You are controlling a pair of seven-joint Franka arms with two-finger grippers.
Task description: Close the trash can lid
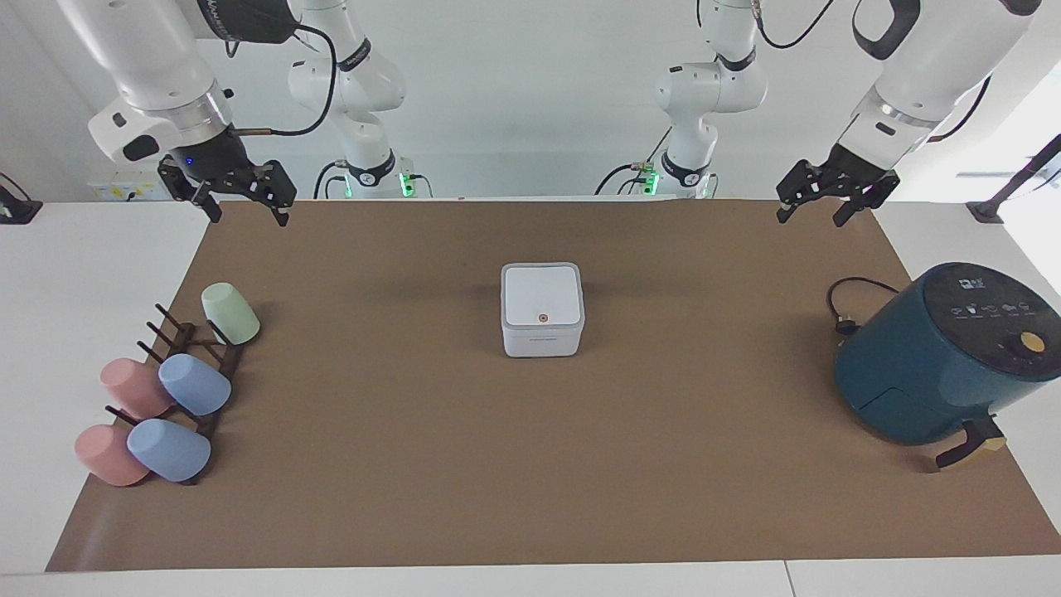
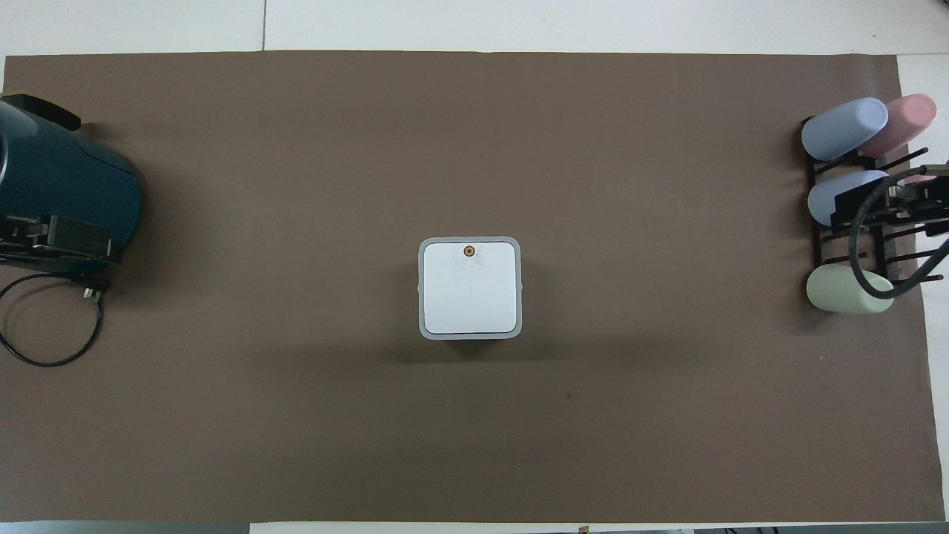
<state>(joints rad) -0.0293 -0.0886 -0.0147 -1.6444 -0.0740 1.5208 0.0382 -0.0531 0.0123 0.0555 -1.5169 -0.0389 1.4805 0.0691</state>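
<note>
- Left pincer (image 1: 833,201), fingers spread and empty, hangs over the air fryer's near side.
- Right pincer (image 1: 242,199) likewise released, waiting.
- Lid (image 1: 542,296) lies flat on the trash can (image 1: 543,340).

Layout of the worktop (image 1: 33,332). A mat (image 1: 530,464) covers most of it. The trash can (image 1: 542,333) stands at the middle of the mat, with the lid (image 1: 541,297) lying flat on its top. An air fryer (image 1: 945,356) sits at the left arm's end, its cord (image 1: 850,303) on the mat just beside it, nearer to the robots. A cup rack (image 1: 195,365) holding five cups lies at the right arm's end. The left hand (image 1: 833,195) hangs over the air fryer's side by its cord, the right hand (image 1: 240,199) over the cup rack at its own end, both well apart from the trash can.
</note>
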